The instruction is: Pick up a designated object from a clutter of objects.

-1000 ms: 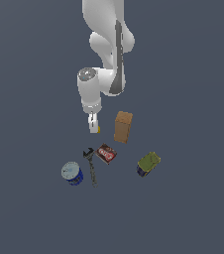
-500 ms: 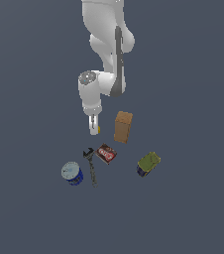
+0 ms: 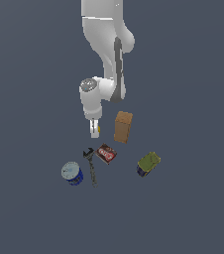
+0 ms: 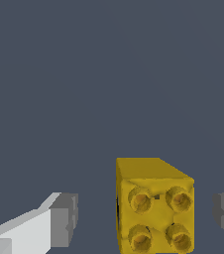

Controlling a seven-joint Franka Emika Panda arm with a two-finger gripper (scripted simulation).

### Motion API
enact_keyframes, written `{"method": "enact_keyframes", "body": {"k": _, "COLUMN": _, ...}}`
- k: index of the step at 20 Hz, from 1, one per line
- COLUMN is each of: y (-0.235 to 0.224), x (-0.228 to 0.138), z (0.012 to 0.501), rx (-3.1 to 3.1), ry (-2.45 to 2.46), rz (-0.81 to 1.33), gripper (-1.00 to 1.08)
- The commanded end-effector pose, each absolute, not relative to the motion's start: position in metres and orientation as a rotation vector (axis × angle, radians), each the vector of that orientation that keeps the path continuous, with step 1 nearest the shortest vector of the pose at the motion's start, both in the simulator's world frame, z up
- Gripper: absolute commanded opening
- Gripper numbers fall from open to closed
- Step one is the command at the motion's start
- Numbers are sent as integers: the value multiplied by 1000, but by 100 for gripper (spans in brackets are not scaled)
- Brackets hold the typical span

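Note:
The tiny yellow cube (image 4: 154, 207) with round studs on its face sits between my two fingers in the wrist view, with a gap on each side. In the exterior view only a sliver of the cube (image 3: 98, 129) shows beside my gripper (image 3: 94, 133), which is lowered over it. The gripper (image 4: 146, 218) is open and touches nothing. One grey fingertip (image 4: 64, 218) stands on one side of the cube and the other at the frame edge.
The tall brown box (image 3: 123, 127) stands just to the exterior view's right of the gripper. Below it lie the red packet (image 3: 105, 153), dark wrench (image 3: 90, 165), blue can (image 3: 72, 172) and olive-yellow box (image 3: 148, 164).
The gripper has come down over the yellow cube, still open. The other items have not moved.

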State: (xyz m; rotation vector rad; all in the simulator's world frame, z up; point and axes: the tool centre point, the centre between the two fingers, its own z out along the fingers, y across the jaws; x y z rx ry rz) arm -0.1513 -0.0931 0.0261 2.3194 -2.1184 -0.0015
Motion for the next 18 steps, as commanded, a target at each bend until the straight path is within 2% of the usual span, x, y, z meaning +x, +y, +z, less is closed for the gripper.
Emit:
{"method": "enact_keyframes", "body": {"k": 1, "y": -93, "x": -151, "z": 23, "rx": 2320, "ry": -2119, "rz": 0, "gripper": 100}}
{"method": "enact_keyframes", "body": {"k": 3, "y": -93, "x": -151, "z": 22, "rx": 2320, "ry": -2119, "rz": 0, "gripper": 100}}
{"method": "enact_keyframes", "body": {"k": 4, "y": -93, "x": -151, "z": 22, "rx": 2320, "ry": -2119, "rz": 0, "gripper": -100}}
{"method": "enact_keyframes", "body": {"k": 18, "y": -93, "x": -150, "z": 25, "rx": 2320, "ry": -2119, "rz": 0, "gripper": -100}}
